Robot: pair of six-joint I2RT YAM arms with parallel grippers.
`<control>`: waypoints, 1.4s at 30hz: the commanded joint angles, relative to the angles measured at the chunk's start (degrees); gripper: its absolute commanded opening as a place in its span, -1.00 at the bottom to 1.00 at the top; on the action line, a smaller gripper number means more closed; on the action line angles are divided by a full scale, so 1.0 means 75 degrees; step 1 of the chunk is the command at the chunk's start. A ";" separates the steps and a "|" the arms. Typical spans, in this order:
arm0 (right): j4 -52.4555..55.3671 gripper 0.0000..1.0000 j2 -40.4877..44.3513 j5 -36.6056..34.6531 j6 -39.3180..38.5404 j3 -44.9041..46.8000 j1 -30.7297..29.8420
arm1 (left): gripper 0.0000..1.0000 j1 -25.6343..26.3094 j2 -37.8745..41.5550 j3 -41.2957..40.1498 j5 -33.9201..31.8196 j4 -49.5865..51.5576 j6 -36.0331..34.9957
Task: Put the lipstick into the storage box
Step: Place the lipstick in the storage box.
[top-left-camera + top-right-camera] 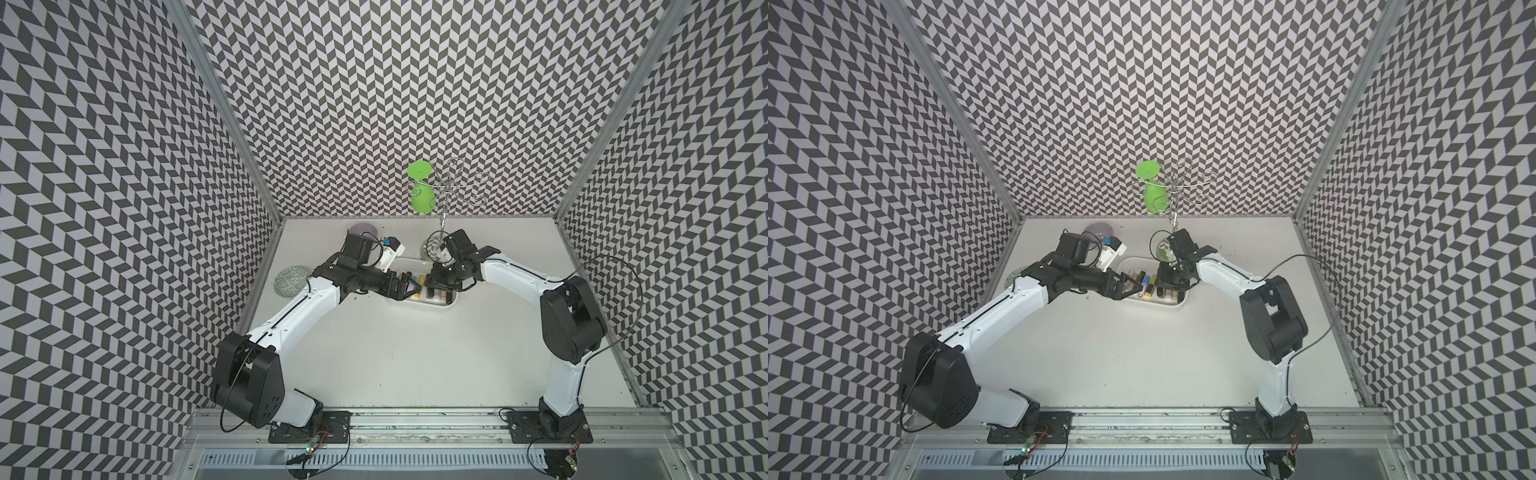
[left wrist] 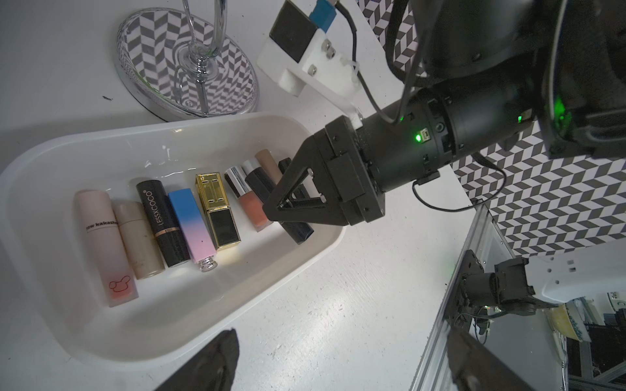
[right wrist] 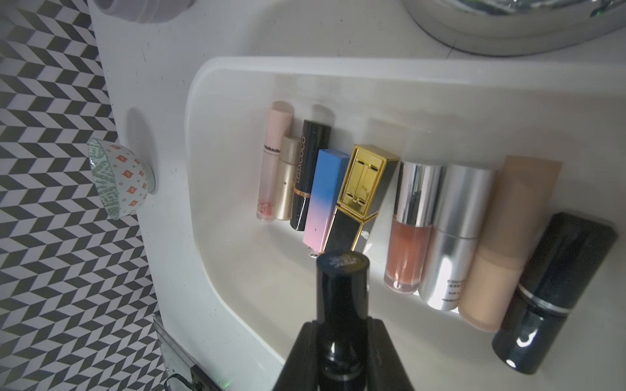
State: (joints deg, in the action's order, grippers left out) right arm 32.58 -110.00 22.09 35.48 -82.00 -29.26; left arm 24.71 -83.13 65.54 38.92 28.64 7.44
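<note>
The right gripper (image 3: 342,338), clenched on a black lipstick (image 3: 341,287), holds it low over the white storage box (image 3: 216,101) beside the row of lipsticks (image 3: 454,237), probably to lay it alongside, while the left gripper (image 1: 406,286) hovers spread and empty higher up close by.

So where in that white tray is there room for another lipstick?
Bare floor in the storage box: a strip between the lipstick row and the wall by the stand base, another along the opposite wall, and the end beyond the pink tube. The row itself is packed side by side.
</note>
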 commanded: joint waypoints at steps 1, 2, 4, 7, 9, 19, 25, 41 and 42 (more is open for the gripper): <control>-0.0505 -0.72 -0.0260 -0.0097 0.0333 0.0046 0.0056 | 0.98 -0.0002 0.0205 0.0045 0.0144 0.0118 -0.0277; -0.0536 -0.72 -0.0307 -0.0097 0.0374 0.0046 0.0077 | 0.98 -0.0004 0.0207 0.0039 0.0110 0.0129 -0.0284; -0.0581 -0.72 -0.0385 -0.0109 0.0462 0.0064 0.0115 | 0.98 -0.0002 0.0240 0.0016 0.0074 0.0148 -0.0294; -0.0770 -0.72 -0.0449 -0.0074 0.0626 0.0167 0.0228 | 0.98 -0.0006 0.0301 -0.0053 0.0058 0.0136 -0.0299; -0.0878 -0.72 -0.0496 -0.0077 0.0745 0.0221 0.0272 | 0.98 -0.0008 0.0349 -0.0132 0.0139 0.0086 -0.0313; -0.1260 -0.73 -0.0901 0.0181 0.1160 0.0108 0.0291 | 0.97 0.0091 0.0233 -0.0254 -0.0088 0.0036 -0.0329; -0.1291 -0.72 -0.0967 0.0143 0.1187 0.0035 0.0281 | 0.98 0.0069 0.0285 -0.0323 -0.0336 0.0083 -0.0371; -0.1065 -0.11 -0.0418 -0.0258 0.1050 0.0101 0.0197 | 0.98 0.0058 0.0307 -0.0339 -0.0449 0.0071 -0.0345; -0.1062 -0.11 -0.0324 -0.0236 0.1024 0.0122 0.0177 | 0.98 0.0066 0.0321 -0.0352 -0.0452 0.0060 -0.0346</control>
State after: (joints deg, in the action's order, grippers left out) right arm 24.29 -116.36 22.31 43.99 -81.14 -27.44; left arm 25.10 -81.45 63.72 36.07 28.84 5.61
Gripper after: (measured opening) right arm 0.446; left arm 0.988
